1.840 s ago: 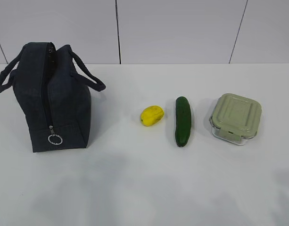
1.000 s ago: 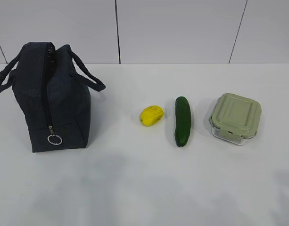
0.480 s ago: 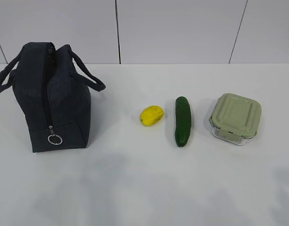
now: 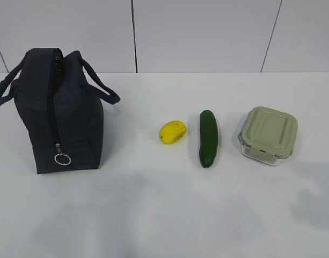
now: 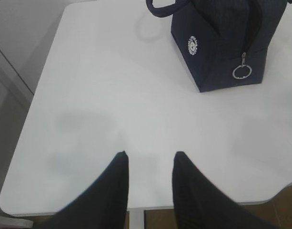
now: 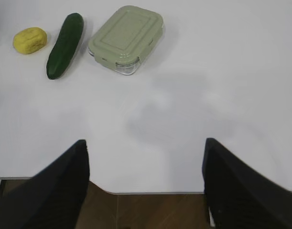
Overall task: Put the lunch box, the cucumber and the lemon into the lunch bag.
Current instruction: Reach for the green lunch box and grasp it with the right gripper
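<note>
Bench (image 4: 164,215), white, smooth. You see at left: bag (image 4: 59,113), navy fabric, boxy, upright, zipper open, ring pull hanging low. At right, in a row ready for picking: lemon (image 4: 173,131), dimpled oval; cucumber (image 4: 208,138), long, glossy; box (image 4: 268,135), glass, sage lid. Left claw (image 5: 150,164) narrowly parted, right claw (image 6: 145,157) spread wide; both empty, near edge.

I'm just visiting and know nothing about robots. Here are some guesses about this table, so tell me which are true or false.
1. The lemon lies between the lunch bag and the cucumber. True.
2. The lunch box has its lid off. False: the green lid is on.
3. The cucumber is already inside the bag. False: it lies on the table.
4. The right gripper holds nothing. True.
5. The left gripper grips the bag's handle. False: it is empty, short of the bag.
</note>
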